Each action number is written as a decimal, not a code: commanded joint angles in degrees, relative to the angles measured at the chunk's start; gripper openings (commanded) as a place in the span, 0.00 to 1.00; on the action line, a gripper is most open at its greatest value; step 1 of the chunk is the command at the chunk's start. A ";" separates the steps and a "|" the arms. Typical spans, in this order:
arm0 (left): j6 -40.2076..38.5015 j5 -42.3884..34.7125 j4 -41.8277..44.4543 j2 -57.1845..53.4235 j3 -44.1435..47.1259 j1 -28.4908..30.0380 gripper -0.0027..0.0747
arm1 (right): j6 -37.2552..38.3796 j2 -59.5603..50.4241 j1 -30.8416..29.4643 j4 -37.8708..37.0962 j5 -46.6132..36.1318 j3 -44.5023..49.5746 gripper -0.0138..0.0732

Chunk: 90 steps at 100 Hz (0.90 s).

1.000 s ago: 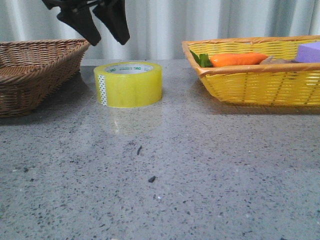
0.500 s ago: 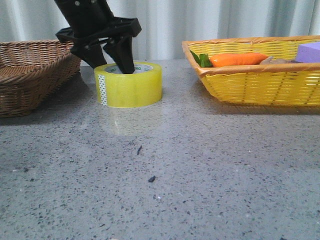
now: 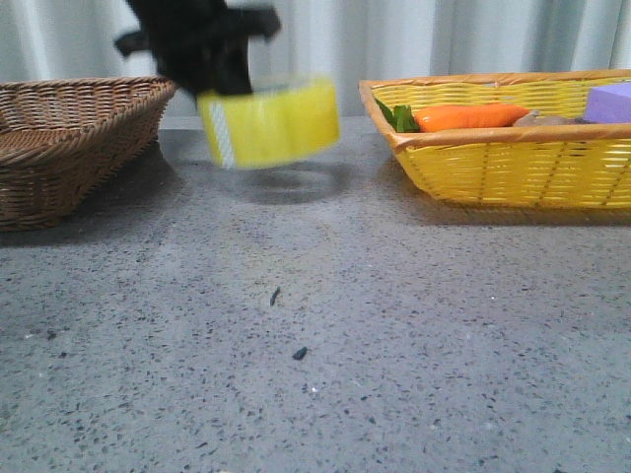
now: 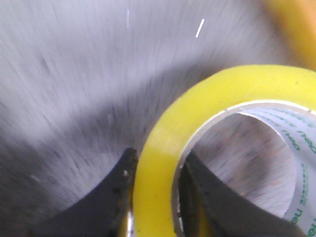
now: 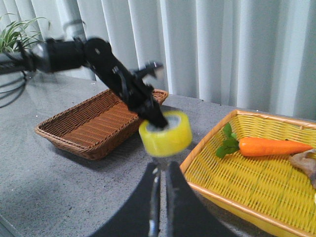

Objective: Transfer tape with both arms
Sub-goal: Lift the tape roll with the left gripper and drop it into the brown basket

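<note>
Front view shows the left gripper [image 3: 222, 84] clamped on one wall of the tape [image 3: 271, 122], carrying it tilted above the tabletop [image 3: 315, 325], between the brown basket [image 3: 69, 138] and the yellow basket [image 3: 503, 148]. Such an off-centre pinch could let the translucent yellow roll swing or slip. The right gripper [image 5: 161, 197] is pressed closed, holding nothing.

I work at a staged test bench indoors: a speckled grey stone table [image 3: 325, 374], pale pleated curtains [image 5: 237, 49] screening the back, a brown wicker basket [image 3: 59, 138] and a yellow basket [image 3: 513, 163] laid out, a potted plant [image 5: 17, 32] at the edge.
</note>
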 commanded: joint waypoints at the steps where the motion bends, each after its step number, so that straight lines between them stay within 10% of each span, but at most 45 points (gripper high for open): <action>1: -0.35 -3.90 -2.25 -8.41 -5.76 -0.21 0.01 | 0.03 0.85 -0.28 -1.16 -5.49 -1.16 0.09; 52: -0.91 9.02 31.09 -19.10 -10.05 0.55 0.01 | 0.03 1.55 -0.28 -2.50 -8.29 -1.16 0.09; 90: -11.79 3.56 32.14 -19.02 11.18 15.87 0.01 | 0.03 1.55 -0.28 -2.50 -8.29 -1.16 0.09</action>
